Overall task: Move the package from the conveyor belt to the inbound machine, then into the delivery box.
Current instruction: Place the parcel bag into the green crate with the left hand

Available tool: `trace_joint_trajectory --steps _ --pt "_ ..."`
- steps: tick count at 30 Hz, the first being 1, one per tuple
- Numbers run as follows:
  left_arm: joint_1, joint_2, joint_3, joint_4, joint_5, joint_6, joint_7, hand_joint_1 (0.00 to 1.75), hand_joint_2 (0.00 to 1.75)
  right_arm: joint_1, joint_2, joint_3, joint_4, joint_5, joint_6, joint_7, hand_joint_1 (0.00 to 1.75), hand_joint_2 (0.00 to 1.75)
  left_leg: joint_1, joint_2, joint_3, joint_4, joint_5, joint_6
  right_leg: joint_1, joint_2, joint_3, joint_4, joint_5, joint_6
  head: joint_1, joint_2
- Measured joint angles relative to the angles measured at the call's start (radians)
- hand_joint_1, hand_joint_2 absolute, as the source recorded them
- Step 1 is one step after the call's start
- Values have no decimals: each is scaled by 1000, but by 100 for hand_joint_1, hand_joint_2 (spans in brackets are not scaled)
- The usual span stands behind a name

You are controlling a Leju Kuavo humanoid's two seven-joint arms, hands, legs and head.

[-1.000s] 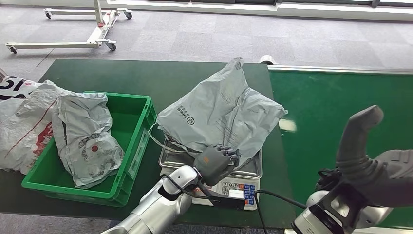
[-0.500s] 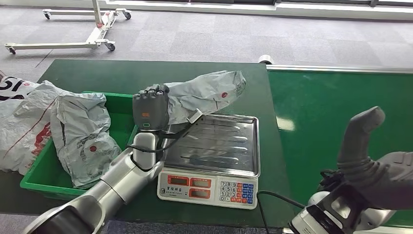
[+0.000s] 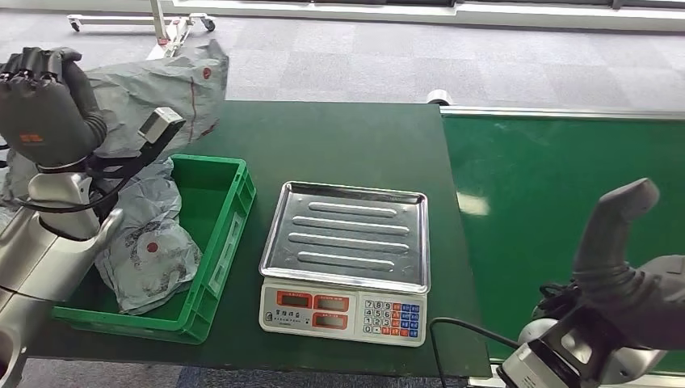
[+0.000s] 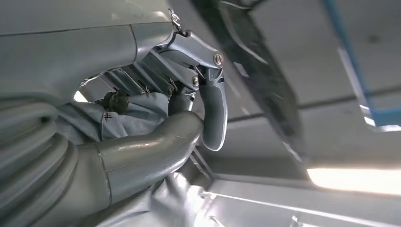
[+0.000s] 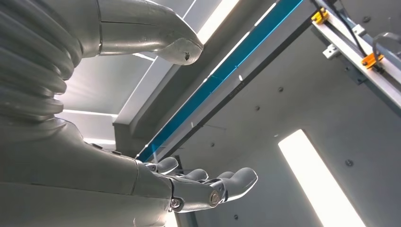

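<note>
Head view: we see our left hand (image 3: 39, 103) raised high at the far left, above the green delivery box (image 3: 212, 250), gripping the grey package (image 3: 165, 85).
Left wrist view: we see what the head view hides, the thumb and dark fingers (image 4: 213, 113) curled tight around crumpled grey film of the package (image 4: 137, 111); ceiling panels and a light strip lie behind.
Right wrist view: we see our right hand (image 5: 189, 182) with palm turned up at the ceiling, fingers spread and nothing in it; the head view gives only its thumb and wrist cover (image 3: 622, 267) at the lower right, over the conveyor belt (image 3: 557, 202).
Package position: lifted clear of the desk (image 3: 347, 145), above the box's far left corner, well apart from the scale.
Package axis: its long side runs roughly level, from our left hand out toward the right, the free end tipped slightly upward toward the floor beyond the desk.
Inbound machine: the scale (image 3: 347, 263) sits just beside the box, its steel tray bare.
Box contents: another grey bag (image 3: 149, 246) lies crumpled inside.
Floor: a wheeled white frame (image 3: 165, 20) stands at the far left.
</note>
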Motion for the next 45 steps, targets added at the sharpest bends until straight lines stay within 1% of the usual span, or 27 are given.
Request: trace_joint_trajectory --steps 1,2,4,5,6,7,8,10,12,14,15,16,18,19,22,24,26,27,29,31,36,39,41,43,45 --pt "41 -24 70 -42 0 0 -51 175 175 1 0 -4 0 -1 0 0 0 175 0 0 0 0 0 0 0 0 -1 0 0 0 0 0" --pt "78 -60 149 -79 0 0 -130 175 175 2 0 -7 0 -1 0 0 0 175 0 0 -1 0 0 0 0 0 -1 -1 0 0 0 0" --pt "136 -142 308 -127 0 0 -328 87 175 3 0 -13 -1 -1 0 2 0 175 -1 0 -2 0 -1 1 -1 0 -1 -1 0 1 0 0" --pt "159 -172 370 -139 0 0 -405 44 175 4 0 -16 -2 -1 0 2 0 175 -1 1 -1 0 -1 1 -1 0 0 -1 0 1 0 0" --pt "182 -201 425 -145 0 0 -452 0 175 5 0 -19 -4 -2 0 2 0 175 -2 2 -1 0 -1 1 -2 1 -1 -1 0 1 0 0" --pt "204 -226 470 -146 0 0 -473 0 175 7 0 -24 -6 -3 0 2 0 175 -2 4 -1 0 -2 1 -3 2 -1 -1 0 1 0 0" --pt "220 -251 507 -135 0 0 -477 0 175 9 0 -31 -9 -3 0 2 0 175 -3 4 0 1 -2 2 -3 3 -2 -1 1 1 0 0" --pt "238 -296 558 -93 0 0 -472 0 87 12 0 -43 -15 -3 0 2 0 175 -3 4 0 1 -2 2 -3 3 -2 -1 1 2 0 0" --pt "249 -332 576 -40 0 -1 -473 0 0 15 0 -53 -19 -2 0 2 0 175 -3 2 0 1 -1 2 -3 1 -1 -1 1 2 0 0" --pt "258 -366 579 15 4 -3 -494 0 0 17 0 -61 -21 0 0 2 0 175 -3 1 0 1 -1 1 -3 1 -1 -1 1 2 0 0" --pt "260 -386 579 47 14 -6 -521 0 0 18 0 -65 -22 2 0 2 0 175 -3 1 0 1 -1 1 -3 1 -1 -1 1 2 0 0" --pt "261 -405 576 79 35 -15 -560 0 0 19 0 -68 -23 4 0 2 0 175 -3 1 0 1 -1 1 -3 1 -1 -1 1 2 0 0" --pt "264 -442 564 136 135 -70 -684 0 0 20 0 -73 -24 7 0 2 0 175 -3 1 -1 1 -1 1 -3 1 0 -1 1 2 0 0" --pt "266 -456 554 157 210 -117 -759 0 0 20 0 -75 -24 6 0 2 0 175 -3 1 -1 1 -1 1 -3 1 0 -1 1 2 0 0" --pt "283 -491 517 188 449 -312 -977 0 0 20 0 -77 -22 -5 0 2 0 175 -3 2 -1 1 -1 2 -3 1 -1 -1 2 3 0 0" --pt "307 -508 493 182 583 -454 -1091 0 0 19 0 -78 -17 -12 0 2 0 175 -3 1 -2 1 -1 2 -3 1 -1 -1 2 3 0 0" --pt "347 -518 467 141 741 -625 -1189 0 0 18 0 -78 -6 -19 1 2 0 175 -3 2 -2 1 -2 2 -3 1 -1 -1 2 3 0 0" --pt "371 -520 451 108 824 -714 -1225 0 0 17 0 -78 1 -22 1 2 0 175 -3 2 -2 1 -2 2 -3 1 -1 -1 2 3 0 0" --pt "419 -521 418 26 980 -867 -1263 0 0 16 0 -78 16 -28 1 1 0 175 -3 1 -3 1 -2 2 -3 1 -2 -1 1 3 0 0" --pt "457 -515 376 -68 1114 -958 -1272 0 0 14 0 -78 33 -37 1 -1 0 175 -3 0 -4 1 -2 2 -3 0 -2 -1 1 3 0 0" --pt "512 -493 265 -307 1382 -1079 -1274 0 0 11 0 -78 73 -49 2 -1 0 175 -3 -2 -4 1 -2 2 -2 -1 -2 -1 1 3 0 0" --pt "524 -501 239 -408 1468 -1166 -1274 0 0 11 0 -78 89 -54 2 -1 0 175 -3 -2 -4 1 -2 2 -2 -1 -2 -1 1 3 0 0" --pt "528 -518 238 -454 1497 -1229 -1274 0 0 11 0 -78 99 -69 2 -1 0 175 -3 -2 -4 1 -2 2 -2 -2 -2 -1 1 3 0 0" --pt "530 -540 243 -492 1508 -1278 -1274 0 87 11 0 -78 110 -102 2 -1 0 175 -3 -2 -4 1 -1 2 -2 -2 -2 -1 1 3 0 0" --pt "534 -562 252 -521 1501 -1291 -1274 0 175 13 -1 -78 122 -150 2 -1 0 175 -3 -2 -4 1 -1 2 -2 -2 -2 -1 1 3 0 0"
